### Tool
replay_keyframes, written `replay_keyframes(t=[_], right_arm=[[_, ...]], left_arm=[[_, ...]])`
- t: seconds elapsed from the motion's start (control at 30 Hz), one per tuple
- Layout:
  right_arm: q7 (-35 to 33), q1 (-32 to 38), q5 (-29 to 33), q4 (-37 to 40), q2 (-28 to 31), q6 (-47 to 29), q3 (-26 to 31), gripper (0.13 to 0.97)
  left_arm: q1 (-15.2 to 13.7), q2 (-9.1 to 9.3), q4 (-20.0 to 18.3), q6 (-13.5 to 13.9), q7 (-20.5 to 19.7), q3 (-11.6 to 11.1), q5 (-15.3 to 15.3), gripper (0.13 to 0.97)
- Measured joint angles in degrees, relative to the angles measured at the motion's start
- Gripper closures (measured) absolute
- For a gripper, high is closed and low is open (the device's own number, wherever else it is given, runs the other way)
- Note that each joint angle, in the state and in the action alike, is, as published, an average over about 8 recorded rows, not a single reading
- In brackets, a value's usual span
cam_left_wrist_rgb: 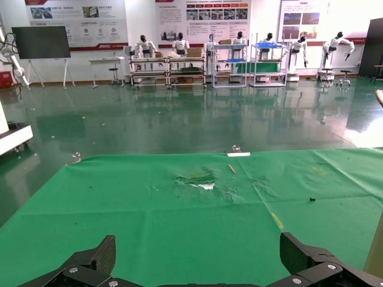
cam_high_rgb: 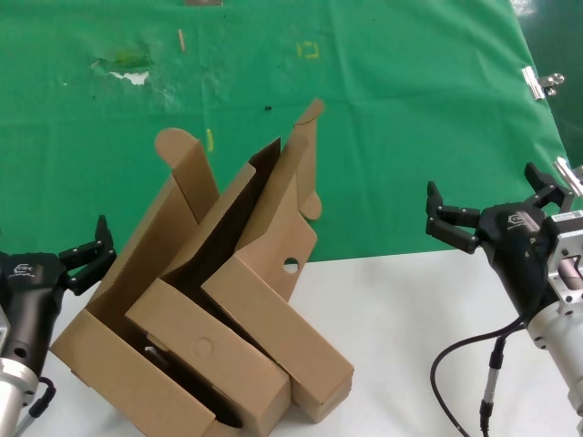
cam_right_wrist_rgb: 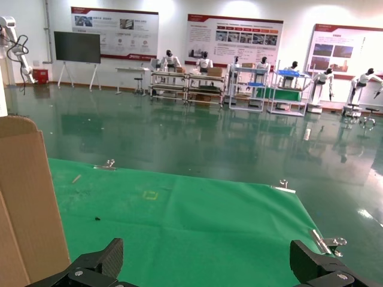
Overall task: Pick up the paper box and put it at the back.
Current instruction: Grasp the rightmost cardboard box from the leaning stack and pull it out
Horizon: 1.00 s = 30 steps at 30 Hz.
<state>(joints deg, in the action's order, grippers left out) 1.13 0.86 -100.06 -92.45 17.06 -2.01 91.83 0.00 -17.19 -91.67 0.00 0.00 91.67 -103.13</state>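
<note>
Cardboard in a heap at the 7 o'clock part of the head view: three brown corrugated mailer boxes nested and leaning on each other, on the white tabletop (cam_high_rgb: 401, 309), tops reaching over the green edge. The paper box (cam_high_rgb: 264, 237) looks like the one tilted up in the middle, lid raised, rounded ear flap at its top pointing to 12 o'clock, a punched round hole in its side wall. I can't tell cleanly where it ends and its neighbours start. The other two cardboard boxes (cam_high_rgb: 182, 355) sit touching it, one under and to 9 o'clock with its own rounded flap standing up, one across the front.

Left gripper (cam_high_rgb: 86, 255) at 9 o'clock of the heap, just beside the outer box wall, not touching; fingers spread, nothing between them. In the left wrist view both fingertips (cam_left_wrist_rgb: 96, 257) stand wide apart over bare cloth.

Right gripper (cam_high_rgb: 487, 214) at 3 o'clock, well apart from the boxes, over the cloth-to-white seam; jaws spread, empty. A box flap (cam_right_wrist_rgb: 27, 209) fills one side of the right wrist view.

The back, the green cloth (cam_high_rgb: 392, 118), lies from 10 to 2 o'clock: worn whitish patch (cam_high_rgb: 132, 71) at 11, small yellow marks (cam_high_rgb: 310, 50) near 12. Metal binder clip (cam_high_rgb: 542, 82) on the cloth edge at 2 o'clock.
</note>
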Motion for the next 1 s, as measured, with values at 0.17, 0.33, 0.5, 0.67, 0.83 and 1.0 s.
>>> replay_keyframes(t=[0.17, 0.33, 0.5, 0.67, 0.83, 1.0], right_arm=[[0.0, 0.0, 0.0, 0.0, 0.0, 0.0, 0.0, 0.129], [0.0, 0.0, 0.0, 0.0, 0.0, 0.0, 0.0, 0.129], [0.0, 0.0, 0.0, 0.0, 0.0, 0.0, 0.0, 0.129], [0.0, 0.0, 0.0, 0.0, 0.0, 0.0, 0.0, 0.129], [0.0, 0.0, 0.0, 0.0, 0.0, 0.0, 0.0, 0.129], [0.0, 0.0, 0.0, 0.0, 0.0, 0.0, 0.0, 0.129]], left_arm=[[0.0, 0.0, 0.0, 0.0, 0.0, 0.0, 0.0, 0.132], [0.0, 0.0, 0.0, 0.0, 0.0, 0.0, 0.0, 0.132], [0.0, 0.0, 0.0, 0.0, 0.0, 0.0, 0.0, 0.132], [0.0, 0.0, 0.0, 0.0, 0.0, 0.0, 0.0, 0.132], [0.0, 0.0, 0.0, 0.0, 0.0, 0.0, 0.0, 0.132], [0.0, 0.0, 0.0, 0.0, 0.0, 0.0, 0.0, 0.132]])
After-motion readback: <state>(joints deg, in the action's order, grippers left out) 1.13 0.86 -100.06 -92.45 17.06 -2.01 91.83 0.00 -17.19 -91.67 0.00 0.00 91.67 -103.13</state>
